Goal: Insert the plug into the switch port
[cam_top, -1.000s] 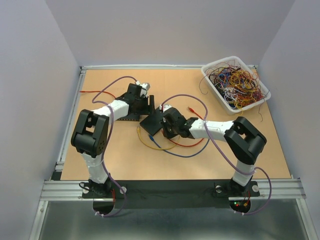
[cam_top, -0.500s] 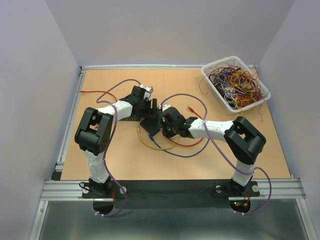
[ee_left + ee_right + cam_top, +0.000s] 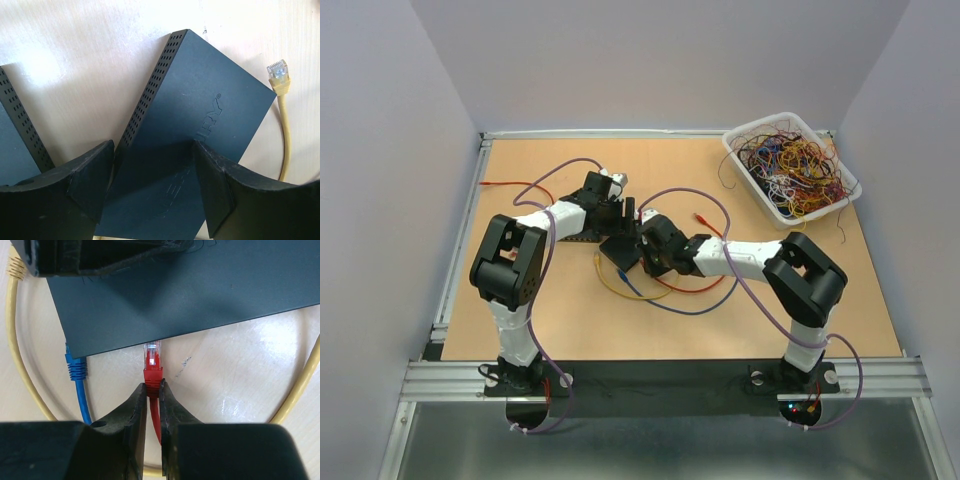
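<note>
Right arm: right fingers (image 3: 131, 415) are clenched on the red plug (image 3: 152, 361). They pinch its red boot just behind the clear connector, and the red cable runs back between them.

The clear tip points at the near edge of the switch (image 3: 200, 295) and appears to meet it. The port face is not visible from above, so I cannot tell whether the tip has entered a port.

A blue plug (image 3: 76, 365) lies just to the left of the red one, its tip also at that edge. A yellow cable (image 3: 10, 345) loops around both on the surface (image 3: 670, 160).

Left arm: left fingers (image 3: 85, 185) are spread apart and grasp nothing. One finger sits beyond the perforated side wall of the switch and the other over its top face. I cannot tell whether either touches it. A yellow plug (image 3: 278, 75) with a clear tip lies beside the far corner of the switch, apart from it. A second dark perforated box (image 3: 20, 145) shows at the left edge of that view.

Top view: the switch lies near the middle of the surface, between the two wrists. It is turned at an angle to the surface's edges. A white bin (image 3: 752, 182) full of tangled cables stands at the far right corner, well apart from the arms.
</note>
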### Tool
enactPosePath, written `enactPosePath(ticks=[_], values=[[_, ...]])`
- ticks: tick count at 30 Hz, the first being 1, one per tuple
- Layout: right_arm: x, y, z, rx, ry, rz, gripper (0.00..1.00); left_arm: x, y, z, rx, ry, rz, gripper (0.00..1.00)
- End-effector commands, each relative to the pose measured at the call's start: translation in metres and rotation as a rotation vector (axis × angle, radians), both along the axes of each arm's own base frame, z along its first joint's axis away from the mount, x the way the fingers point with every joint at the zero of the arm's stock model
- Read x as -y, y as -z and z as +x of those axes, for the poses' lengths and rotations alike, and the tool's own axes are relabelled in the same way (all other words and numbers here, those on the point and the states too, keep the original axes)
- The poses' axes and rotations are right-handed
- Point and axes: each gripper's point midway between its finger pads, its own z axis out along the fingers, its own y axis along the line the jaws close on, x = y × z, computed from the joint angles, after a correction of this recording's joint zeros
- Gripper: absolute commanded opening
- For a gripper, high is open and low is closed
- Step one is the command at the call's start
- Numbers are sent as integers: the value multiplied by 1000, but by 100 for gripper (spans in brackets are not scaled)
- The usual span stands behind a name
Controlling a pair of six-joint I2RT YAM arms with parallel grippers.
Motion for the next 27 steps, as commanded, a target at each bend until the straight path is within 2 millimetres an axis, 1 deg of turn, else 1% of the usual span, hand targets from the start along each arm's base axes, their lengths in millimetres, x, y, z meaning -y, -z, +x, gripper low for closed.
enactPosePath(ticks=[1,11,18,20,21,27], values=[[-17,-17,15,67,-1,42,0,3,-1,-3,-8,28,21,75],[-15,-13,20,96,-1,21,0,6,2,-6,-19,44,19,75],[-13,-20,26,148,5,25,0,8,4,-7,-32,58,15,74],[-11,-23,25,156,-4,26,1,10,6,-9,-35,64,15,74],[-15,-28,28,178,-4,46,0,9,6,-9,-35,64,17,74],[-15,-25,31,192,-18,30,0,11,8,-10,-41,71,17,74]])
